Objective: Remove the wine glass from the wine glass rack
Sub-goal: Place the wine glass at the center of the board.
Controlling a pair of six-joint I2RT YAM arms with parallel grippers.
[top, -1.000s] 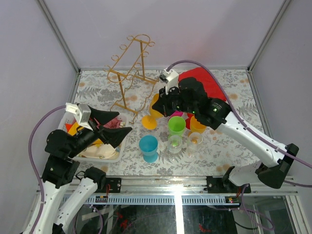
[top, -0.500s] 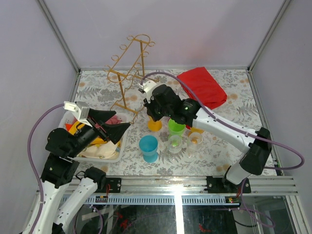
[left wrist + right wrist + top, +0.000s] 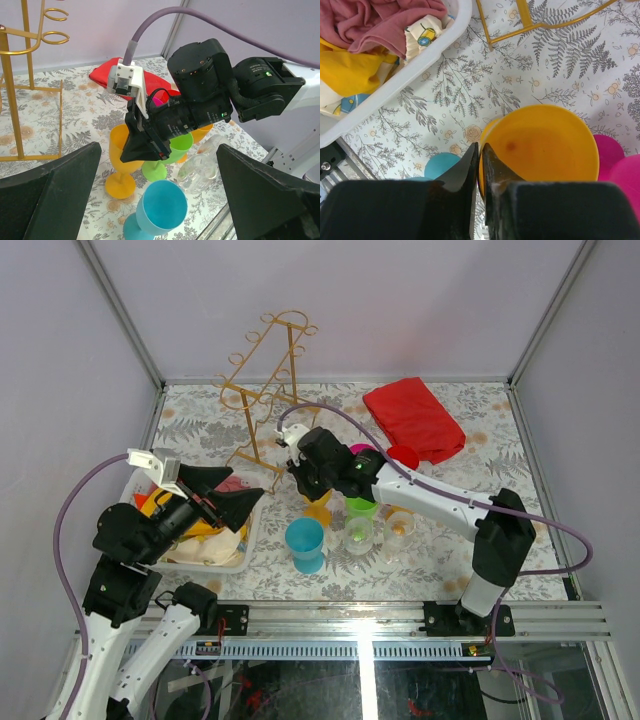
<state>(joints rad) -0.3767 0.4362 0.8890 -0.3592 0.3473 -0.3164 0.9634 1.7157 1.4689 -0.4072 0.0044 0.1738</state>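
Top cam overhead; wrist cams: shared orange glass (image 3: pixel 120 150)

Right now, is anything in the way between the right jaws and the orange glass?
No, nothing visible. The right gripper has its jaws pinched on the rim of the orange glass, which stands on the table away from the gold rack. The blue glass and green glass are beside it, not between.

One rack (image 3: pixel 262 392), one basket (image 3: pixel 395 82), one red cloth (image 3: pixel 415 418)
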